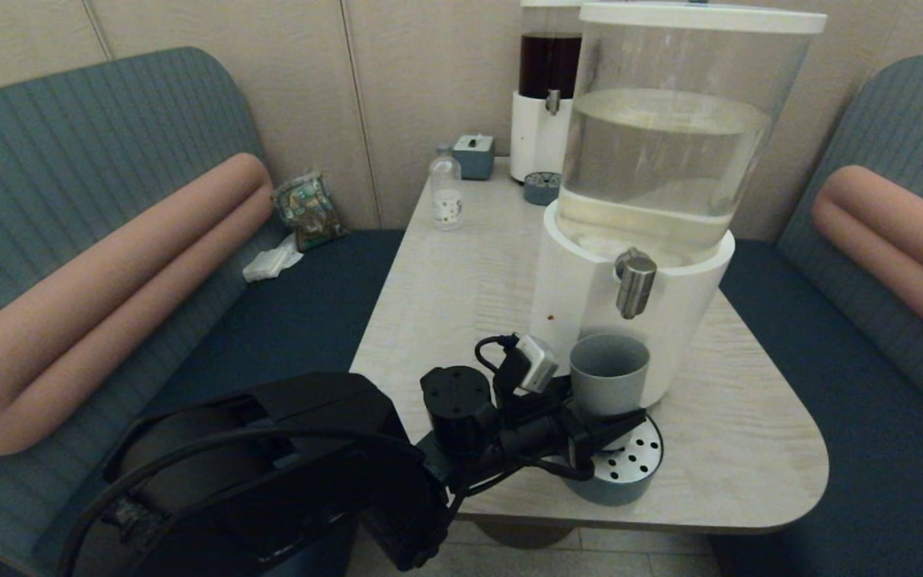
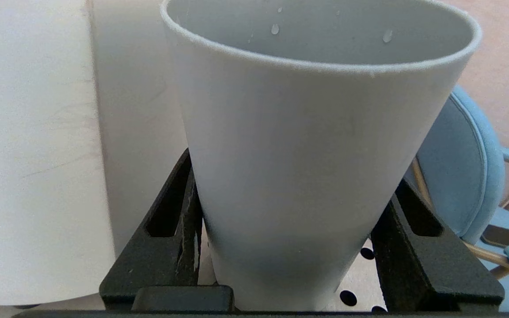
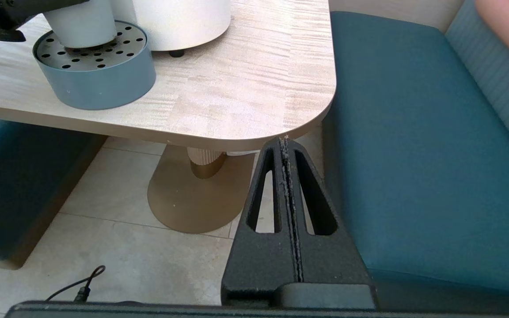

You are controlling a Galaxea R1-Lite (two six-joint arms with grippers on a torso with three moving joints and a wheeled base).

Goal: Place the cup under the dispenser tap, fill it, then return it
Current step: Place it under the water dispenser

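My left arm (image 1: 285, 457) is matte black and bulky, looped with black cable, and carries a small silver-grey camera block (image 1: 540, 362) at the wrist. Both pincers are black wedge fingers (image 2: 166, 247) with long slots; the right pincer (image 3: 286, 145) has scuffed, dusty pad edges.

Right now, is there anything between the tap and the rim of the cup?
Nothing: in the head view only bare air separates the dispenser tap from the cup standing just below it.
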